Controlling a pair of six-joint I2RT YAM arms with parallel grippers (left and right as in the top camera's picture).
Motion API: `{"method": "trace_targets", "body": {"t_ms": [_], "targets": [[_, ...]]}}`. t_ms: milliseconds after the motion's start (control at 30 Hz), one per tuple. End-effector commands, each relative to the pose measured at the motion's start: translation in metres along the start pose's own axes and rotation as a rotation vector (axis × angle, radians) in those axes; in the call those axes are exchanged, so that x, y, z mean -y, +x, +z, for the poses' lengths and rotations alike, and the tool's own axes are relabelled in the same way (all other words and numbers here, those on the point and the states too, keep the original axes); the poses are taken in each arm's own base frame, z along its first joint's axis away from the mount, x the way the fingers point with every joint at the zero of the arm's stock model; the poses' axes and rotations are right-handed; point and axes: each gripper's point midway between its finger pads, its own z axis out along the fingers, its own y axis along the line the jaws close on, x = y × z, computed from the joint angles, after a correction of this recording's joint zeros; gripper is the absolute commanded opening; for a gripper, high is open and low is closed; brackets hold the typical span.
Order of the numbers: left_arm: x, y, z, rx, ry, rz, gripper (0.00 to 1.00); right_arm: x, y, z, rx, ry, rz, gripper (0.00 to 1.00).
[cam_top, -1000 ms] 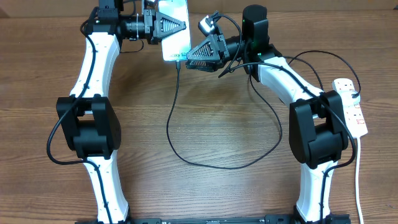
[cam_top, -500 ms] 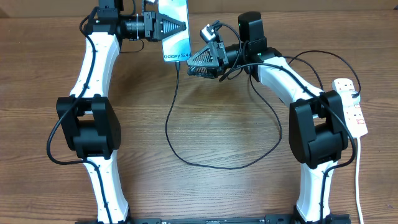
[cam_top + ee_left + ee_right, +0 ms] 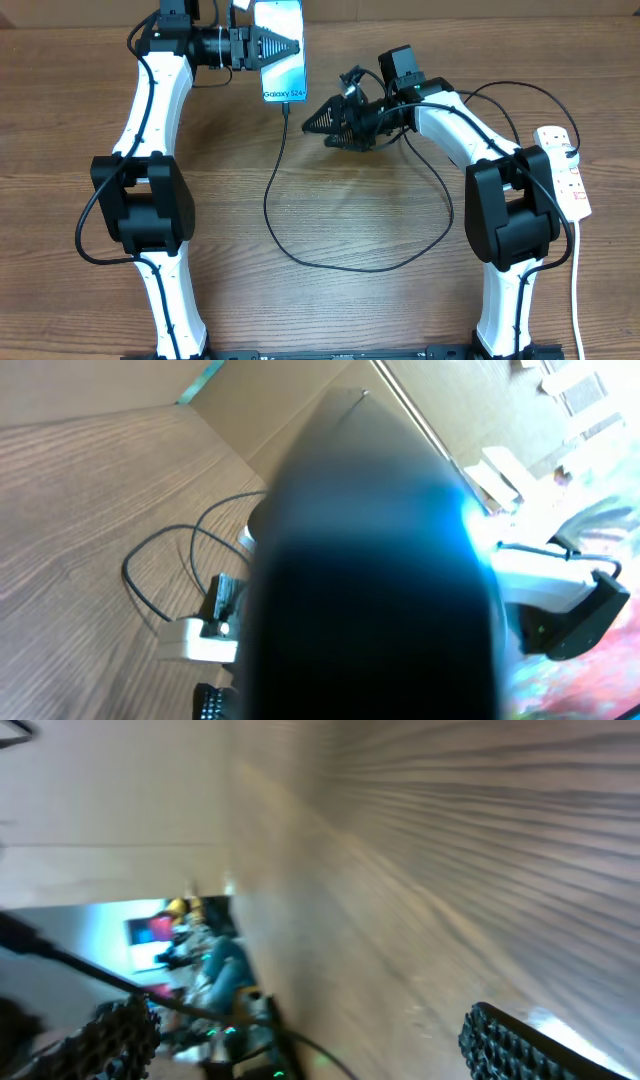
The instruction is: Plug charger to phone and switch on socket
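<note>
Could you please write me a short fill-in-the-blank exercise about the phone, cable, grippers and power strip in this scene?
1. The left gripper holds the slim smartphone with the light blue screen; the right gripper holds ___.
2. The thin black charger cable meets the phone at the end printed with the word ___.
3. The right gripper's jaws stand ___.
4. The white power strip with red switches lies beside the ___ arm.
Missing words: nothing; Galaxy; open; right.
</note>
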Motion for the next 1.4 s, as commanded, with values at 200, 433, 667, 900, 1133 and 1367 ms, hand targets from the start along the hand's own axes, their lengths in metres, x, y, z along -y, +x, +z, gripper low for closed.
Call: {"method": "trace_targets", "body": {"t_ms": [200, 433, 667, 900, 1133, 1367], "targets": [[0.019, 0.006, 0.009, -0.006, 0.063, 0.232, 0.04, 0.04, 0.002, -0.015, 0.027, 0.313, -0.049, 0.97], [-0.01, 0.03, 0.018, -0.092, -0.113, 0.161, 0.04, 0.056, 0.007, -0.02, 0.018, 0.409, -0.022, 0.97], [-0.02, 0.042, 0.023, -0.119, -0.193, -0.107, 0.04, 0.022, 0.023, -0.009, -0.053, 0.2, -0.038, 0.54], [-0.026, 0.021, 0.02, -0.035, -0.217, -0.412, 0.04, -0.059, 0.03, -0.013, -0.091, -0.278, -0.169, 0.63], [-0.027, 0.012, 0.02, 0.008, -0.217, -0.617, 0.04, -0.08, 0.013, -0.019, -0.071, -0.382, -0.19, 0.61], [-0.028, 0.006, 0.019, 0.026, -0.215, -0.639, 0.04, -0.093, -0.01, -0.022, -0.053, -0.395, -0.127, 0.54]]}}
